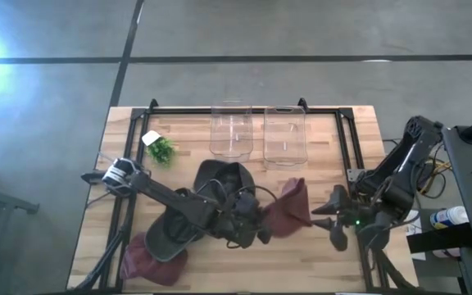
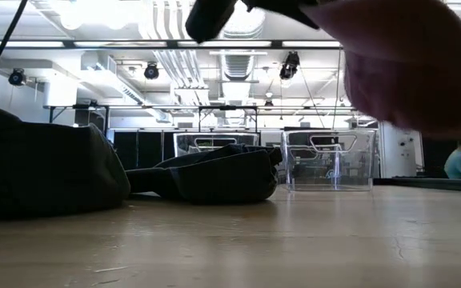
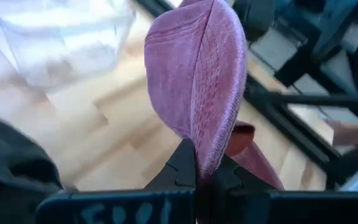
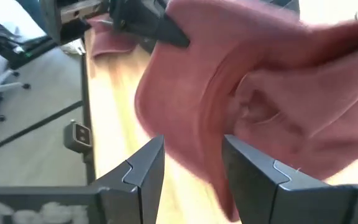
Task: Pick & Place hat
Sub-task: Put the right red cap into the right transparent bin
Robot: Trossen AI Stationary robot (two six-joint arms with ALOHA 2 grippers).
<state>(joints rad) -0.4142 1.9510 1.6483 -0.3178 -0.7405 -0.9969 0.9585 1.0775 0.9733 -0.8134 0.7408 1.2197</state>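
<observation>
A maroon hat [image 1: 292, 206] is up off the table near the middle, held by my left gripper [image 3: 205, 163], which reaches in from the table's left. The low view shows the maroon hat [image 2: 410, 64] lifted. My right gripper [image 4: 194, 165] is open, just right of the maroon hat [image 4: 260, 93], with its fingers toward it; I cannot tell whether they touch. A second maroon hat [image 1: 150, 262] lies at the near left edge. Two dark hats [image 1: 226, 176] [image 1: 173, 233] rest on the table. My left gripper pinches the maroon hat's stitched brim [image 3: 207, 134] between its two shut fingers, on the brim's edge. The fingers come roughly level from the table's left. The hat stands out beyond the fingertips, lifted clear of the table.
Two clear plastic containers [image 1: 230, 131] [image 1: 285, 135] stand side by side at the far edge. A small green plant [image 1: 162, 150] sits far left. A black frame [image 1: 347, 139] runs around the work area. Bare wood [image 1: 301, 262] shows along the near edge.
</observation>
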